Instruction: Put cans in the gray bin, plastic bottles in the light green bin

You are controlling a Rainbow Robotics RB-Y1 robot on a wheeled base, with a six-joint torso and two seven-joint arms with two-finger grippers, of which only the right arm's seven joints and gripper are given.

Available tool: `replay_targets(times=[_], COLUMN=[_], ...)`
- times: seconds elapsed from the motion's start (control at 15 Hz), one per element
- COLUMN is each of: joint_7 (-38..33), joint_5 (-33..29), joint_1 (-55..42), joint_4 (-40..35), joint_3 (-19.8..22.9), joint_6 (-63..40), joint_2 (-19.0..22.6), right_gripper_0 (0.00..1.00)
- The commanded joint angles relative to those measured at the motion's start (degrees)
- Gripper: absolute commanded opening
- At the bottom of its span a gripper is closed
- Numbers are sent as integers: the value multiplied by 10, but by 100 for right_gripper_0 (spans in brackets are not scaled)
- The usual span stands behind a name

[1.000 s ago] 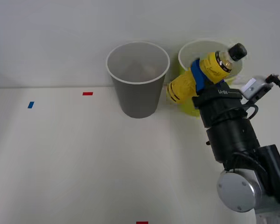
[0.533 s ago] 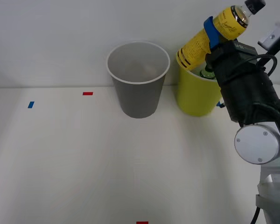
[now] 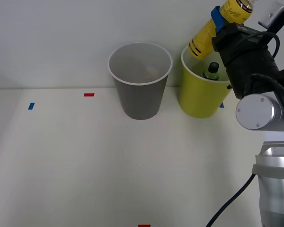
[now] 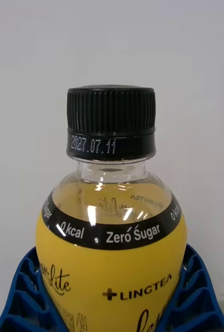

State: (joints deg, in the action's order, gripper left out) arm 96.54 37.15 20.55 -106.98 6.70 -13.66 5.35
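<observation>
My right gripper (image 3: 219,20) is shut on a yellow plastic bottle (image 3: 213,27) and holds it tilted in the air above the light green bin (image 3: 193,97), its base over the bin's rim. In the wrist view that yellow bottle (image 4: 112,259) has a black screw cap and sits between my blue ribbed fingers (image 4: 18,295). A dark green bottle (image 3: 211,72) with a black cap stands inside the light green bin. The gray bin (image 3: 140,90) stands just left of it, with something pale dimly visible inside. No can shows outside the bins.
Small red tape marks (image 3: 89,94) and a blue one (image 3: 31,106) lie on the white table (image 3: 85,161). A white wall rises right behind both bins. My arm's dark wrist and silver joint (image 3: 255,111) hang over the table's right side.
My right gripper has lifted the yellow bottle up and back, from in front of the light green bin to above its rim. The green bottle inside has come into sight.
</observation>
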Motion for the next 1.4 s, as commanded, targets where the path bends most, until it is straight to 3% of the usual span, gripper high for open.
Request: replay_targets(times=[0.07,0.4,1.33,1.4], joint_7=[1,5,-47,-47], joint_5=[-7,-65,-68,-72], joint_1=[25,38,54,55], joint_4=[19,41,42,41], joint_3=[16,26,25,25], joint_6=[0,0,-40,-40], joint_2=[5,10,9,9], right_gripper_0=[0,0,0,11])
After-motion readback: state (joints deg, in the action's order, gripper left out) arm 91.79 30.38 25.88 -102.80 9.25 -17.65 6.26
